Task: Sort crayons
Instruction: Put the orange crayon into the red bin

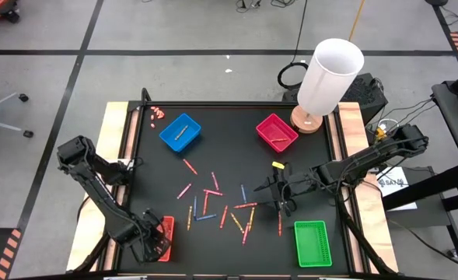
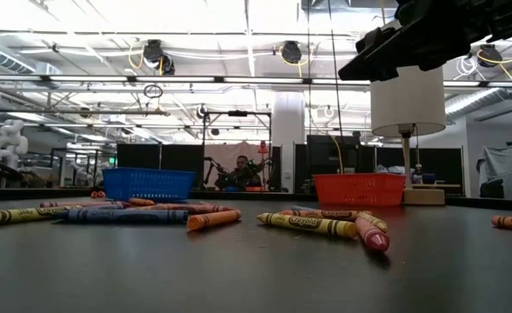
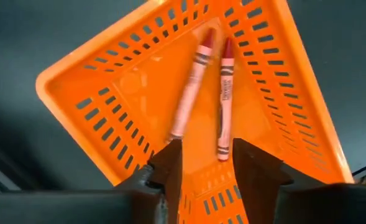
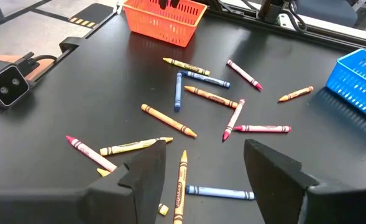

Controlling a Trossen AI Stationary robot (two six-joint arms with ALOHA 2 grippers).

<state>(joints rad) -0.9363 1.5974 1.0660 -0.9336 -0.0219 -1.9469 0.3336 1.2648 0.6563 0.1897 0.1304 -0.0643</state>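
Left gripper (image 3: 204, 165) hangs over the orange tray (image 3: 96, 81), fingers apart, empty, two crayons (image 3: 223, 93) lying inside. Right gripper (image 4: 201, 171), jaws spread, hovers above the scattered crayons (image 1: 213, 204) mid-table; a yellow crayon (image 2: 306, 223) reads "Crayola".

The crayons (image 1: 217, 204) lay flat and scattered on the black surface (image 1: 159, 179), thin paper-wrapped sticks in red, pink, orange, yellow and blue, pointing every which way. Most clustered between the blue tray (image 1: 180, 131) and the green tray (image 1: 312, 243). One lay inside the blue tray. Two red-tipped ones (image 3: 207, 93) rested side by side in the orange-red tray (image 3: 108, 93).
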